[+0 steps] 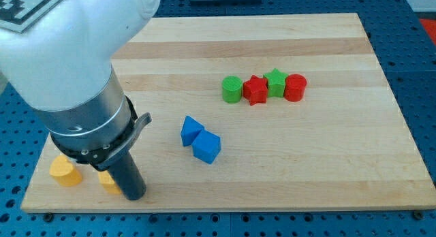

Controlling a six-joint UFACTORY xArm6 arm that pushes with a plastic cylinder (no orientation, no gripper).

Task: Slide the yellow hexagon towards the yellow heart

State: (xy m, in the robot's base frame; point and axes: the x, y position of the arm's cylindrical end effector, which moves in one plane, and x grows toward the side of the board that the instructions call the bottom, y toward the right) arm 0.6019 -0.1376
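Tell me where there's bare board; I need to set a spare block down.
Free: the view's right, beyond the red cylinder; the top strip above the green star; bottom edge right of the blue cube. Crowded: bottom-left, where my tip meets the yellow hexagon beside the yellow heart.

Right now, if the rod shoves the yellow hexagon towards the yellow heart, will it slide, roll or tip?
The yellow hexagon, mostly hidden behind my tip, looks low and flat, so it probably slides rather than tips. The wooden board looks smooth, so little drag. The yellow heart sits close, so contact likely comes soon.
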